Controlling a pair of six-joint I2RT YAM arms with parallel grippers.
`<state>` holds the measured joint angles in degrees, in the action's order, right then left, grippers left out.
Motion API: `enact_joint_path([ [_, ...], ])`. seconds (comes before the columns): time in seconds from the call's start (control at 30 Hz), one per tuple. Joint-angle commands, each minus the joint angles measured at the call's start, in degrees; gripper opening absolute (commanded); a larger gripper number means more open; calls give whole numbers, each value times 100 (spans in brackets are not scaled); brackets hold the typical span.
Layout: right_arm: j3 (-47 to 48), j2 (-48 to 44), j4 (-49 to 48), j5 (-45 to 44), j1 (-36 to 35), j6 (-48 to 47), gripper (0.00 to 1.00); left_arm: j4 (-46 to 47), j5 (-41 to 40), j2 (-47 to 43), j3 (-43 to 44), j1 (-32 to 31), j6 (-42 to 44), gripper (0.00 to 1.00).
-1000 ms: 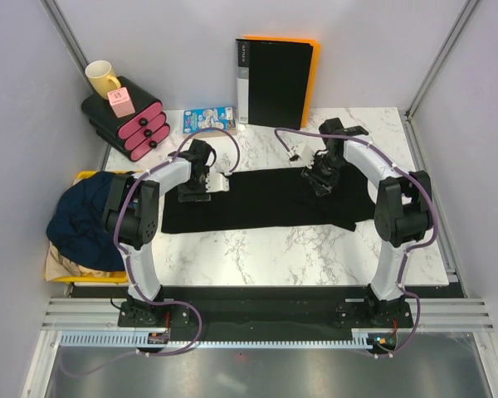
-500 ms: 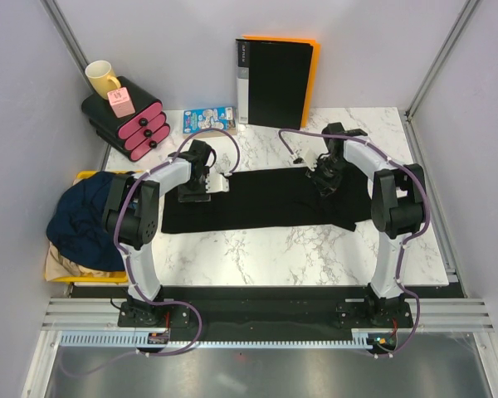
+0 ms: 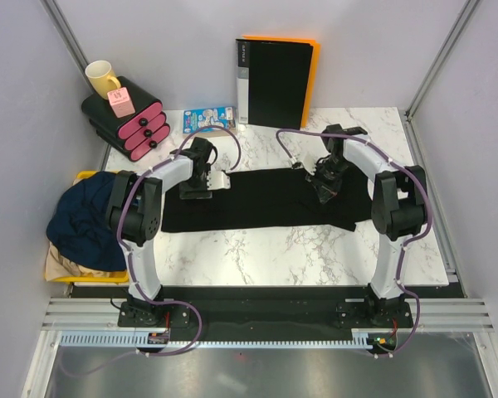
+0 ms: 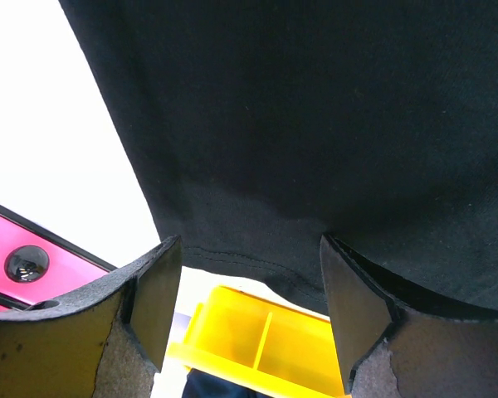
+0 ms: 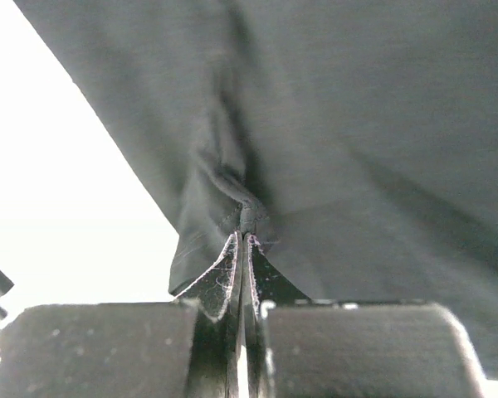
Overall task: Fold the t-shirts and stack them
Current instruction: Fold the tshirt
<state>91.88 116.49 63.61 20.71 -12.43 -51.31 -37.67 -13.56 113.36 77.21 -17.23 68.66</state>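
Black t-shirt [image 3: 266, 199] is laid out as a long band across the middle of the marble worktop [image 3: 315, 249], while a navy t-shirt [image 3: 83, 215] is heaped in a yellow bin [image 3: 85, 176] at the left edge of the frame. The right fingers [image 5: 216, 290] are clamped on a pinch of the shirt's cloth, right of centre. The left fingers [image 4: 149, 290] are held apart over the cloth near its left end, with nothing gripped. An even fold would likely be helped if the left end were pinched to match, then both ends lifted level and carried together.
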Motion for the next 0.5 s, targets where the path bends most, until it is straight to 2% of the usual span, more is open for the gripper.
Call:
enact_joint_path([
  [0.0, 129, -583, 800, 539, -172, -327, 0, 49, 20, 151, 251, -17, 156, 74],
  [0.47, -424, -847, 1100, 830, -805, -283, 0, 58, 56, 309, 409, -70, 174, 74],
])
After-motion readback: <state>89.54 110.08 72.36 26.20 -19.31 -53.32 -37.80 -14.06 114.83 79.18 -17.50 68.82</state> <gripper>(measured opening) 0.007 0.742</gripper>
